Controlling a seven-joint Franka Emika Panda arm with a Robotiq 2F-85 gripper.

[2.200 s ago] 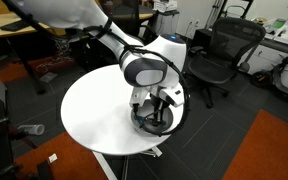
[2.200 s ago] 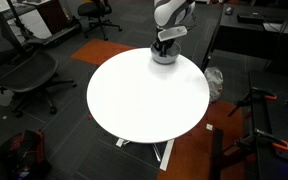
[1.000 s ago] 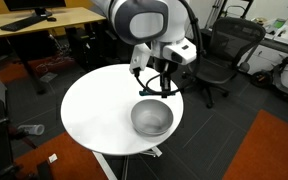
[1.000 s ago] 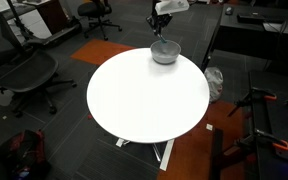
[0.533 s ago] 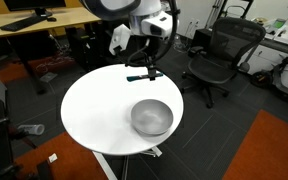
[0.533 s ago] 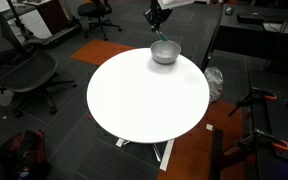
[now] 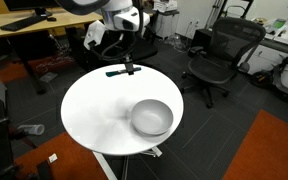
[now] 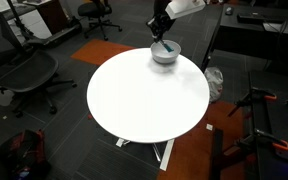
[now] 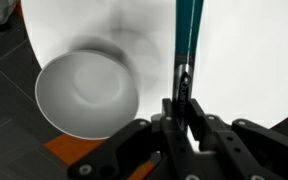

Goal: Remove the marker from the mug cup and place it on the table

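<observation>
My gripper (image 7: 128, 67) is shut on the marker (image 7: 115, 72), a thin dark stick with a teal section, held level above the far part of the round white table (image 7: 94, 115). In the wrist view the marker (image 9: 188, 35) sticks out from between the closed fingers (image 9: 171, 110) over the white top. The silvery-grey mug cup (image 7: 151, 117) stands empty on the table, apart from the gripper; it also shows in the wrist view (image 9: 87, 92) and in an exterior view (image 8: 164, 54), where the gripper (image 8: 159, 33) hangs just above and behind it.
Black office chairs (image 7: 212, 55) stand beyond the table, and another chair (image 8: 24, 70) is beside it. A wooden desk (image 7: 39, 22) is at the back. Dark carpet with orange patches (image 7: 274, 150) surrounds the pedestal.
The gripper has lifted out of the mug cup with the marker and moved away from it across the table; the mug cup now stands empty.
</observation>
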